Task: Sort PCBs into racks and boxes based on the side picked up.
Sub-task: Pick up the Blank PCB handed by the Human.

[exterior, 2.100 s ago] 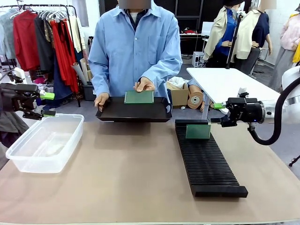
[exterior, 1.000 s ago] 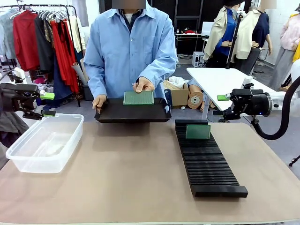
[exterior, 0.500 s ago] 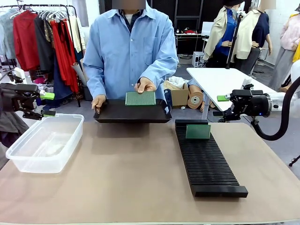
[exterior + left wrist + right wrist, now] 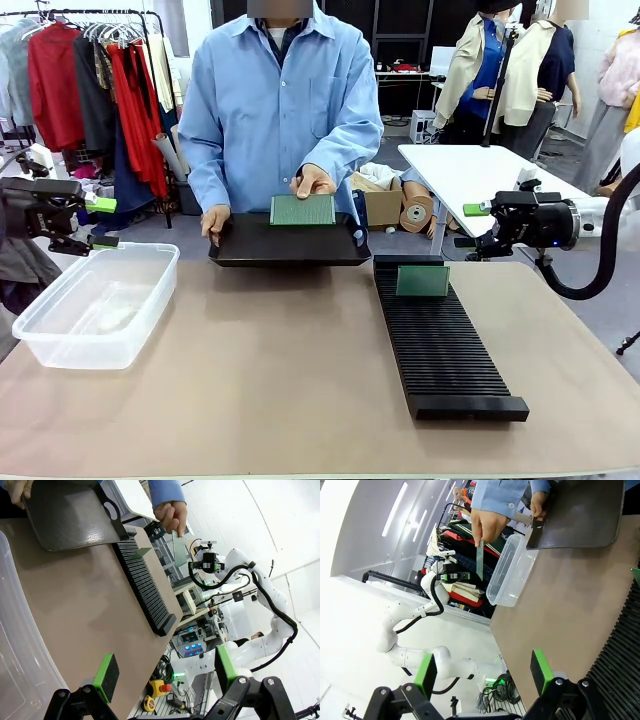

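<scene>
Tan worktop [image 4: 250,370] carries the slotted black rack [image 4: 440,345], one PCB [image 4: 422,281] upright at its far end. A person's hand [image 4: 313,182] props another PCB [image 4: 303,209] on a black tray [image 4: 290,245]. Left gripper [image 4: 102,222] near the clear tub [image 4: 95,305], right gripper [image 4: 468,226] near the rack's far end: jaws wide, empty.

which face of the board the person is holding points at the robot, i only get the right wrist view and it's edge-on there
Observer: In the front view the held PCB, upright in the person's hand at the far edge of the black tray, shows its lighter dotted-grid face to the robot.
Operator: anything slotted in the rack, i only see its edge
Observer: A second PCB stands upright in a slot near the far end of the rack.
Operator: where's my claw relative to that one
Observer: The right claw hangs open beyond the rack's far right corner, apart from that board.
</scene>
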Robot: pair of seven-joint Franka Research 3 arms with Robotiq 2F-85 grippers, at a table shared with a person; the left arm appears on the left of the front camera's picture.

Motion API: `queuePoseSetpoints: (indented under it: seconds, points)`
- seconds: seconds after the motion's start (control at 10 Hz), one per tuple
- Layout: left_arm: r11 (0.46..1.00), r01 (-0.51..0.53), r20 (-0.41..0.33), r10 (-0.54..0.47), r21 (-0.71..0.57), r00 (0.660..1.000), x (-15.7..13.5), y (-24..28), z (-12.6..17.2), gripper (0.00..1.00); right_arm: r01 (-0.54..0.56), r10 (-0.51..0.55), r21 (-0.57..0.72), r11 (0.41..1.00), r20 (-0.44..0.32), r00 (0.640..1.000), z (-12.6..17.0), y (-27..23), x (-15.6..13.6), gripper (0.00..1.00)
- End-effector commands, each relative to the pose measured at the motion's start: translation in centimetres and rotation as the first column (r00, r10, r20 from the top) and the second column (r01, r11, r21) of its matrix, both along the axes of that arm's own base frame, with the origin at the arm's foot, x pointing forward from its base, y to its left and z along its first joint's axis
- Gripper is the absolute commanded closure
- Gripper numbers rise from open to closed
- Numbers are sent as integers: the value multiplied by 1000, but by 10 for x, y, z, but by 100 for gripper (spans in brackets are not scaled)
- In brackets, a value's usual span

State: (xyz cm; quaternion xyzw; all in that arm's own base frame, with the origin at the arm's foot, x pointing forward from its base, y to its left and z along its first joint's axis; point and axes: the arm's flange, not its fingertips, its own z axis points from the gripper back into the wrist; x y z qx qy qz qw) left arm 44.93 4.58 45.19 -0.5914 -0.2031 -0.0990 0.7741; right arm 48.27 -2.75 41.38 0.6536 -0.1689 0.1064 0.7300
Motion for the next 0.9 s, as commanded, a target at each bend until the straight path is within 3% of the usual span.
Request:
queuePoseSetpoints:
  seconds: [0.0, 0.8]
  points:
    - [1000, -2, 0, 2, -1, 1000, 0, 0, 1, 0, 1, -1, -1, 1000, 2, 1000, 2, -1, 1, 0]
    - [1000, -2, 0, 2, -1, 1000, 0, 0, 1, 0, 0, 0, 0, 1000, 0, 1000, 0, 0, 0, 0]
